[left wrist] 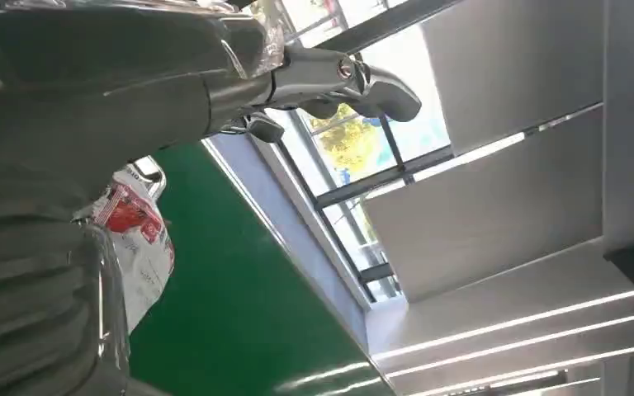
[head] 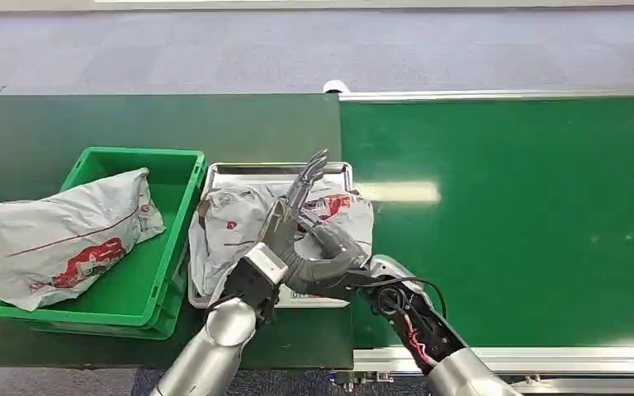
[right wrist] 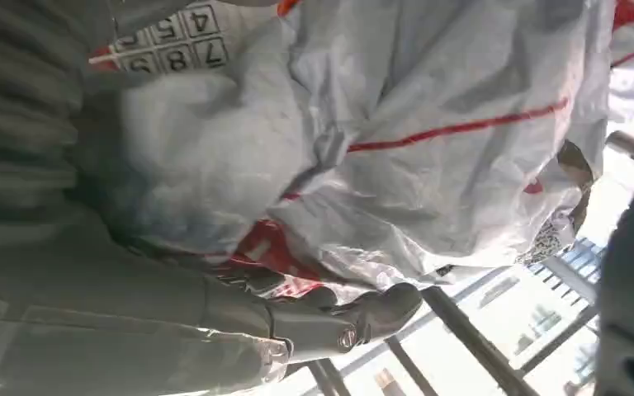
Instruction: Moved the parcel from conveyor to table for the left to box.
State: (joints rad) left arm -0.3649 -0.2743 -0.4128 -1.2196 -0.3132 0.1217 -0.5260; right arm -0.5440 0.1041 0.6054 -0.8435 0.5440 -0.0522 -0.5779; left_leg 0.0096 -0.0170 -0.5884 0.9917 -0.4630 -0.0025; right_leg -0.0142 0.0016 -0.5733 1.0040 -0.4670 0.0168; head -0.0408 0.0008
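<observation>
— Grey carpet runs along the far side, and nearer us the dark green table (head: 132,124) sits on the left, butted against the brighter green conveyor (head: 503,214) on the right. What's on the table?

— On its left part, a green box (head: 153,272) with one grey-and-red bagged parcel (head: 66,235) lying across it, spilling over the left rim. Just right of the box is a steel weighing tray (head: 330,171), close to the conveyor's edge.

— And the parcel in question?

— That grey parcel with red print (head: 231,227) lies on the tray, crumpled, covering most of it. The right wrist view shows its wrinkled plastic right up against the hand, with a keypad of numbers (right wrist: 173,41) beside it.

— The hands?

— Both are over the tray. The right hand (head: 330,256) reaches in from the conveyor side and rests on the parcel's near right part; whether it is actually gripping the bag, I can't tell. The left hand (head: 293,210) stands above the parcel with its fingers (head: 314,169) stretched out towards the far side, apart, holding nothing.
</observation>
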